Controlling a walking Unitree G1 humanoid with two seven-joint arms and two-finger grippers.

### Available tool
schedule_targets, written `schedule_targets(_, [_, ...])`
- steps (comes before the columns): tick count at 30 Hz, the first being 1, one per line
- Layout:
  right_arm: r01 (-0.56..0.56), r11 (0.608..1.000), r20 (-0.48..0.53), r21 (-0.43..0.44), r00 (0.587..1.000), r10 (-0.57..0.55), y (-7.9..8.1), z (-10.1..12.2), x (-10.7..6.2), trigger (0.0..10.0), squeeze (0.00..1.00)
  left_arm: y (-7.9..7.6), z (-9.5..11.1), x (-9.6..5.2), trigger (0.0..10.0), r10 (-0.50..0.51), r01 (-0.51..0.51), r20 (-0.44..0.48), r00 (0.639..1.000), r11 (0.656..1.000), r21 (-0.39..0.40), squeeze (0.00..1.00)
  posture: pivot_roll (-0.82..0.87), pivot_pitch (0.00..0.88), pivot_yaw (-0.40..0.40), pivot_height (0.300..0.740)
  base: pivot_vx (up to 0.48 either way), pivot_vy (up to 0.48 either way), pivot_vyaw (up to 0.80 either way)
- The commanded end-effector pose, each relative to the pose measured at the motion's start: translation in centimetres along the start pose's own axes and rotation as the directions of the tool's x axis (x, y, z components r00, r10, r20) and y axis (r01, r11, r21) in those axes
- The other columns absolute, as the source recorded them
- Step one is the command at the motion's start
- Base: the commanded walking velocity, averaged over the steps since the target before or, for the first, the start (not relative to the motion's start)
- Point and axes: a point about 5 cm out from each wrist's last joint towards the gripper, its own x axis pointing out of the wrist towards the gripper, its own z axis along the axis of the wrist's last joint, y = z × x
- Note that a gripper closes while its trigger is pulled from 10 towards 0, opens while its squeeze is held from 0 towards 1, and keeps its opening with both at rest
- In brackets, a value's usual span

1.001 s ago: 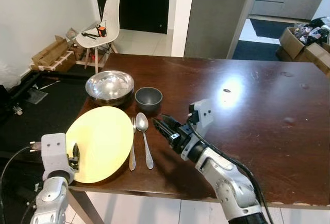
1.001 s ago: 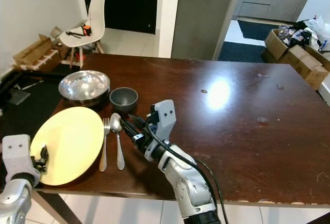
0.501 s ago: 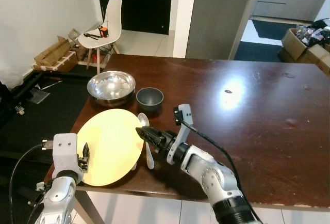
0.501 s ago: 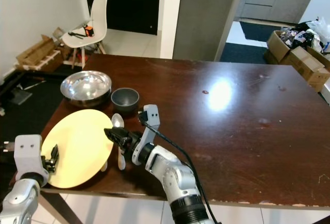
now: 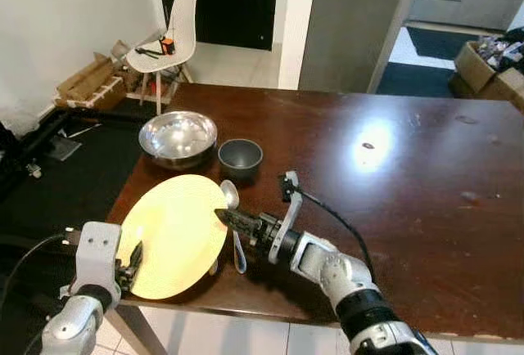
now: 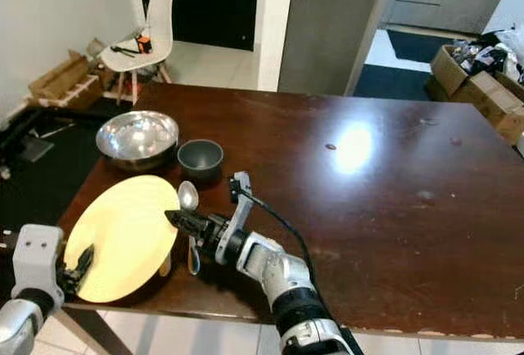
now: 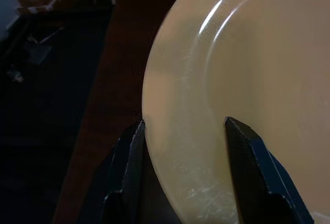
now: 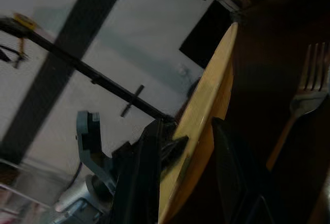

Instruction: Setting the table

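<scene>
Left gripper (image 5: 131, 261): at the near left corner of the table, fingers spread on either side of the rim of the yellow plate (image 5: 176, 232); in the left wrist view one finger (image 7: 126, 172) lies at the plate's outer edge and the other over its face. Whether they press the rim cannot be told.

Yellow plate: near left part of the dark wooden table (image 5: 409, 175), its right edge raised off the tabletop, the plate tilted.

Steel bowl (image 5: 178, 136): large, behind the plate near the table's left edge.

Dark bowl (image 5: 240, 157): small, just right of the steel bowl, beyond the plate's far right edge.

Fork (image 8: 299, 113): flat on the table under the plate's raised right side, seen in the right wrist view.

Spoon (image 5: 232, 224): just right of the plate, bowl end toward the dark bowl, handle toward the near edge.

Right gripper (image 5: 221, 217): reaching leftward across the spoon, its fingers set above and below the plate's right rim, narrowly parted around it.

White chair (image 5: 170, 36): on the floor past the table's far left corner, small items on its seat.

Cardboard boxes (image 5: 86, 81): along the left wall.
</scene>
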Motion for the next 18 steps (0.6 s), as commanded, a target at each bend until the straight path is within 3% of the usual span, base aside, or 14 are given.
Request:
schedule_targets(1, [-0.057, 0.998, 0.004, 0.011, 0.998, 0.057, 0.7, 0.2, 0.9, 10.0, 0.00, -1.2, -3.1, -0.9, 10.0, -0.072, 0.071, -0.161, 0.984, 0.997, -0.013, 0.00, 0.17, 0.044, 0.042, 0.740, 0.000, 0.000, 0.00])
schedule_targets(12, [-0.106, 0.991, -0.079, 0.075, 0.991, 0.112, 1.5, -1.9, 2.8, 10.0, 0.00, -1.5, -2.7, -1.3, 10.0, -0.093, 0.092, -0.164, 0.982, 0.996, -0.016, 0.00, 0.17, 0.044, 0.026, 0.740, 0.000, 0.000, 0.00])
schedule_targets(18, [0.010, 1.000, -0.185, 0.028, 0.983, -0.004, 0.9, -3.7, 3.2, 10.0, 0.00, -1.9, -2.8, -1.4, 10.0, -0.103, 0.100, -0.165, 0.981, 0.995, -0.027, 0.00, 0.17, 0.047, 0.019, 0.740, 0.000, 0.000, 0.00])
